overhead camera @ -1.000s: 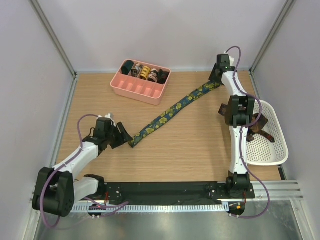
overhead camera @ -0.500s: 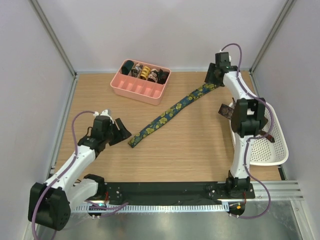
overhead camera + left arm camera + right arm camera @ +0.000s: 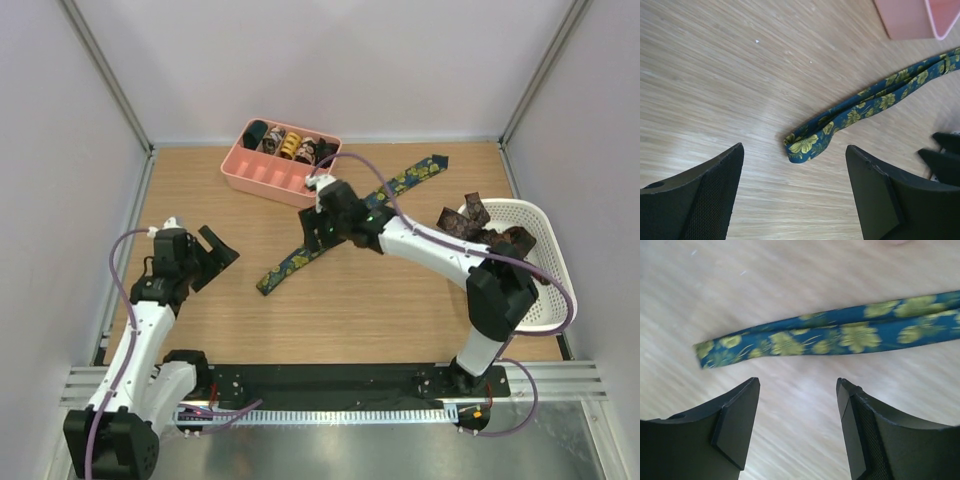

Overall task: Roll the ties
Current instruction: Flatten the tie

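bright, even light, soft shadows
a pale sheen is seen on the worktop (image 3: 680,125); the right wrist view is blurred in part.

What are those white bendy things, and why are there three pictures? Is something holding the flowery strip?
Those are a robot's left arm and right arm, each ending in a two-finger claw called a gripper. The big picture is from a camera above; the other two come from little cameras on the wrists, so black fingers show at the bottom. The flowery strip is a necktie lying flat on the wooden table. A pink tray holds rolled ties, and a white basket holds brown ties, not rolled. The left gripper and right gripper are both open, so nothing is held.
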Action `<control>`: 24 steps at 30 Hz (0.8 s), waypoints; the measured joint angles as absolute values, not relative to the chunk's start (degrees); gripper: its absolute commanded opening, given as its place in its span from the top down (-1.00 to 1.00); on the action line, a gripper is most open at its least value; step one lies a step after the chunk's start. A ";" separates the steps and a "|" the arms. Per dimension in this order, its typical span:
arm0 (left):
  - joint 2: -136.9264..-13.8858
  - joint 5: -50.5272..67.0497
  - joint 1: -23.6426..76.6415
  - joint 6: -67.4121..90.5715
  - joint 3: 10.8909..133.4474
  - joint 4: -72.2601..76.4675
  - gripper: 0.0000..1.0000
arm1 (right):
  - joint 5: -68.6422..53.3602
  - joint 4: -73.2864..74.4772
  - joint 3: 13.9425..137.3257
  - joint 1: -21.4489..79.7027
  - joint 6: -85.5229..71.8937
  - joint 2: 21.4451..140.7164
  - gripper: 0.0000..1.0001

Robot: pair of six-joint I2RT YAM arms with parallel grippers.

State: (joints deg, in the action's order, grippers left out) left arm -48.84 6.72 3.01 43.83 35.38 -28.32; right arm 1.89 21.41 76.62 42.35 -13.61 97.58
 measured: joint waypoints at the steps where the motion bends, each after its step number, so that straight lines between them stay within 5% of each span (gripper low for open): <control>1: -48.36 6.61 2.61 44.12 36.42 -29.67 -0.67 | 1.76 20.71 75.59 44.80 -14.11 97.71 -0.37; 11: -40.99 -0.62 2.31 45.84 45.95 -41.65 -0.64 | 3.46 13.72 76.05 59.88 -16.64 106.13 -0.37; 24: -36.95 -11.84 2.22 47.31 53.39 -52.29 -0.63 | 8.88 13.93 87.50 65.95 -13.82 119.31 -0.38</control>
